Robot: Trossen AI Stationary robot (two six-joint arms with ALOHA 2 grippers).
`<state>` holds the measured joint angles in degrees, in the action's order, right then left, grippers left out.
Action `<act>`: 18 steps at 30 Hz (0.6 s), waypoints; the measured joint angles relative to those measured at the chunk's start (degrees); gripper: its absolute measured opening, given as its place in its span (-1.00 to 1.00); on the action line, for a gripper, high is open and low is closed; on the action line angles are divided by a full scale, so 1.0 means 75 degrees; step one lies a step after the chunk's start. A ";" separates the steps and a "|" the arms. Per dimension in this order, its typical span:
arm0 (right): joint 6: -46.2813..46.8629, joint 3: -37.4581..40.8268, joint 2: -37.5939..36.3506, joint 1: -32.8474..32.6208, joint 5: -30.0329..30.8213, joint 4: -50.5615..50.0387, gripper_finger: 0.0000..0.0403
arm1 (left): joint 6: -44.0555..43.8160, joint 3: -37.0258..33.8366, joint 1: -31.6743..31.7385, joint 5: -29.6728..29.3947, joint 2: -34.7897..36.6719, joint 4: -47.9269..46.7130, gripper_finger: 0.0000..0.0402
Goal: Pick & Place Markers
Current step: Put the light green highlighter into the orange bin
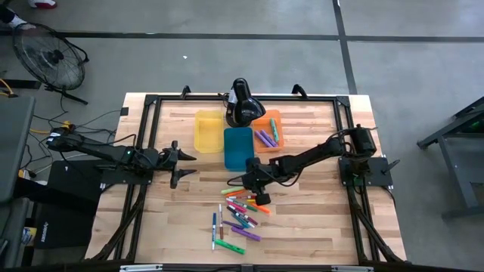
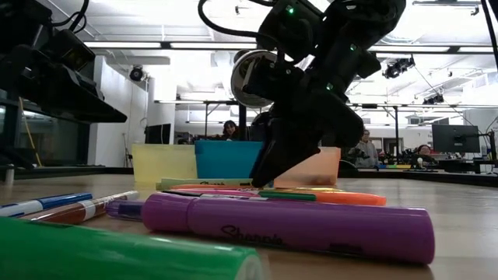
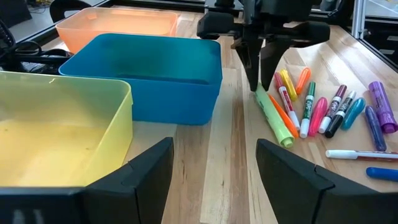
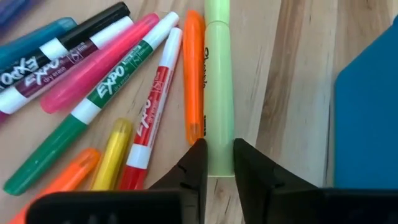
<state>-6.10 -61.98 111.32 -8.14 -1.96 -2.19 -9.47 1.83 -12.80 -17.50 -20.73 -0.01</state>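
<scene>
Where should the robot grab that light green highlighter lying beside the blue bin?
Across the barrel of the light green highlighter, coming straight down. It lies flat, with bare wood on the blue bin side and an orange marker close on the other. The right gripper already straddles its end.

Three bins [image 1: 238, 143] stand side by side toward the back of the tabletop [image 1: 318, 227], a few markers lying in the rightmost one. In front of them the markers [image 1: 240, 213] lie scattered. The right gripper [image 1: 246, 183] sits at the pile's rear edge, its fingers [image 4: 194, 163] straddling one marker's end. The left gripper [image 1: 186, 166] hangs left of the bins.
</scene>
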 joint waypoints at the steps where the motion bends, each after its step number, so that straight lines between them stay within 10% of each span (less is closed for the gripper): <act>1: 0.0017 -0.0010 -0.0011 0.0000 -0.0015 0.0026 -0.79 | 0.0000 0.0000 0.0000 0.0000 0.0000 0.0000 0.12; 18: -0.0037 -0.0014 -0.0013 0.0005 -0.0637 -0.0199 -0.79 | 0.0001 -0.0003 0.0000 0.0006 -0.0060 -0.0007 0.12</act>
<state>-6.37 -62.08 111.22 -8.10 -6.74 -3.68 -9.46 1.80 -12.80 -17.45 -21.18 -0.07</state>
